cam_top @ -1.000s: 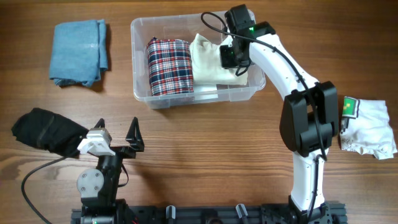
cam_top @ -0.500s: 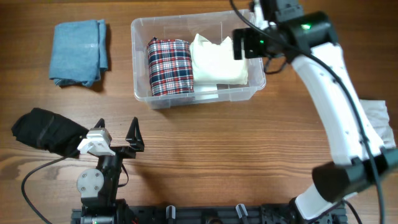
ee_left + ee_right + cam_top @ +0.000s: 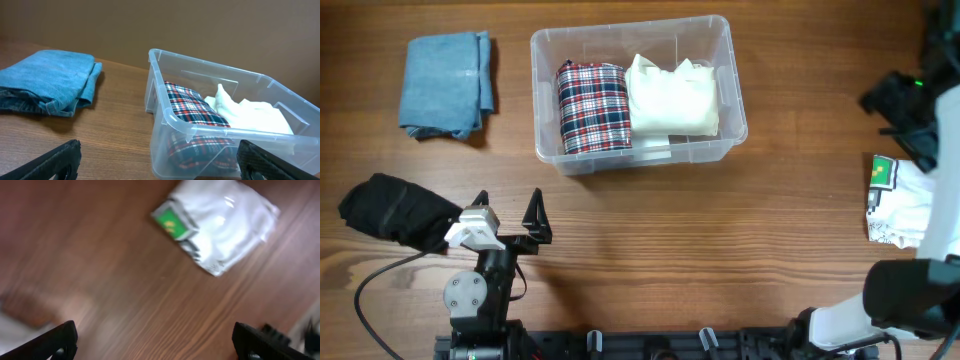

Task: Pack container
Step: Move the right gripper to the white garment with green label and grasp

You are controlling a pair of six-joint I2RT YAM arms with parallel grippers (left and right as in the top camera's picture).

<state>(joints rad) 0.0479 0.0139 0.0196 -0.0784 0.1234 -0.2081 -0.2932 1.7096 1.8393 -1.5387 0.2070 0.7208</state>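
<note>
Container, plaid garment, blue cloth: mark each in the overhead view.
container (image 3: 600, 45), overhead, bare far wall.
plaid garment (image 3: 592, 108), overhead, middle of the fold.
blue cloth (image 3: 445, 85), overhead, middle of the top layer.

Blue folded cloth (image 3: 447, 84), black bundle (image 3: 392, 212), white garment (image 3: 900, 205) with perhaps a green label, on wooden table (image 3: 670, 240).

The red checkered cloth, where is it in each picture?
Overhead: the checkered cloth lies in the left half of the container.
Left wrist: low centre, inside the container.
Right wrist: not in it.
Shared landmark: the cream cloth beside it, in overhead and left wrist.
</note>
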